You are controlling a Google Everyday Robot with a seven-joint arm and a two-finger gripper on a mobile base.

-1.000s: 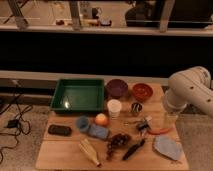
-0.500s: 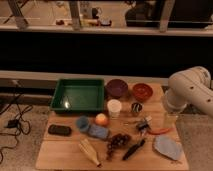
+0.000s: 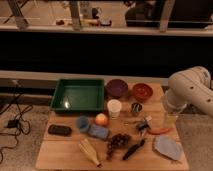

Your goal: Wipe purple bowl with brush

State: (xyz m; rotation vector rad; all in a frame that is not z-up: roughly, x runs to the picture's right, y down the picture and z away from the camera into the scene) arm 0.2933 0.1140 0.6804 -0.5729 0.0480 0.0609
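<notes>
Arm point(image 3: 192, 90) right of red-orange bowl point(image 3: 142, 91) runs off the frame edge, so shoulder & base unseen. Gripper point(image 3: 170, 119) hangs below-right of that bowl, pale, outline hard to read (jaws seem apart). Small clutter point(image 3: 142, 125) below the bowl: can't ID.

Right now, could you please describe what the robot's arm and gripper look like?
The arm is bulky and off-white, with smooth rounded segments; no cables show. The gripper, at its lower end over the wooden table's right edge, looks pale and slimmer.
</notes>
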